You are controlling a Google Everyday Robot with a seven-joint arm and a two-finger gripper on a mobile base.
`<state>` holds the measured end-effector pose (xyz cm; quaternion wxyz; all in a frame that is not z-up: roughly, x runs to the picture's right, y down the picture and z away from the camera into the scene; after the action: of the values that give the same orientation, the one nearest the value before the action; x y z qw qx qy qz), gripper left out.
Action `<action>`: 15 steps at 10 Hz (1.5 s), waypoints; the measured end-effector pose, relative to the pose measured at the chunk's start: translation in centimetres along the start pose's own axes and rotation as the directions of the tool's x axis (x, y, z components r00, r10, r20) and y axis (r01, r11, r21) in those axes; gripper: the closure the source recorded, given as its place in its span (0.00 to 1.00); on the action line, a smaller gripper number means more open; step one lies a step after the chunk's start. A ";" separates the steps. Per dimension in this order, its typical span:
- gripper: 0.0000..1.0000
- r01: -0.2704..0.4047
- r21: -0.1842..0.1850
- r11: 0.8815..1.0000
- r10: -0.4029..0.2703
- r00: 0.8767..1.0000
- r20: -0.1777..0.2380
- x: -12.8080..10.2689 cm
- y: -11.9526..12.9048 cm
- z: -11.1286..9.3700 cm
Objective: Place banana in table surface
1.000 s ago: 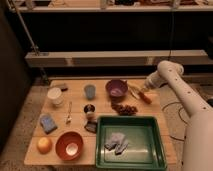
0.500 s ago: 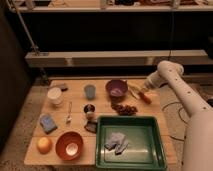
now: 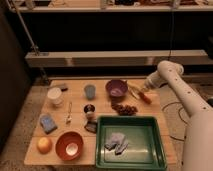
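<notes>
Banana, slim and pale yellow, lies on the wooden surface just right of the purple bowl, near the far right corner. The gripper sits low over that corner at the end of the white arm, right beside the fruit; its fingers are closed, but whether they hold anything thin cannot be told, since the tip merges with the short orange-red stick lying there. No writing, brand or label can be read on any item.

The surface is light tan, built of wide planks, and stands on a speckled floor. Behind it run a long pale shelf rail and dark shelving; a cable lies on the floor to the right.

Across the planks: a white cup with a dark flat object behind it, a blue-grey cup, a spoon, a small dark round item, a blue sponge, a round yellow-orange fruit, an orange bowl with a pale centre, and a cluster of dark grapes. A green tray fills the near right, holding a crumpled grey cloth. A small dark object at the tray's left edge is too indistinct to name. The arm's lower part is cut off by the frame's right side.
</notes>
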<state>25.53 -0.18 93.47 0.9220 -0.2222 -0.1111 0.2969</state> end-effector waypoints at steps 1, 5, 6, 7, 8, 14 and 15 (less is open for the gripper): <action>0.99 0.000 0.000 1.000 0.000 1.000 0.000 0.0 0.0 0.0; 0.61 0.000 0.000 1.000 0.000 1.000 0.000 0.0 0.0 0.0; 0.51 0.000 0.000 1.000 0.000 1.000 0.000 0.0 0.0 0.0; 0.40 0.000 0.000 1.000 0.000 1.000 0.000 0.0 0.0 0.0; 0.31 0.000 0.000 1.000 0.000 1.000 0.000 0.0 0.0 0.0; 0.20 -0.001 0.000 1.000 0.001 1.000 0.000 0.0 0.0 0.0; 0.20 -0.001 0.000 1.000 0.001 1.000 0.000 0.0 0.0 0.0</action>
<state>25.55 -0.21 93.46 0.9220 -0.2219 -0.1112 0.2972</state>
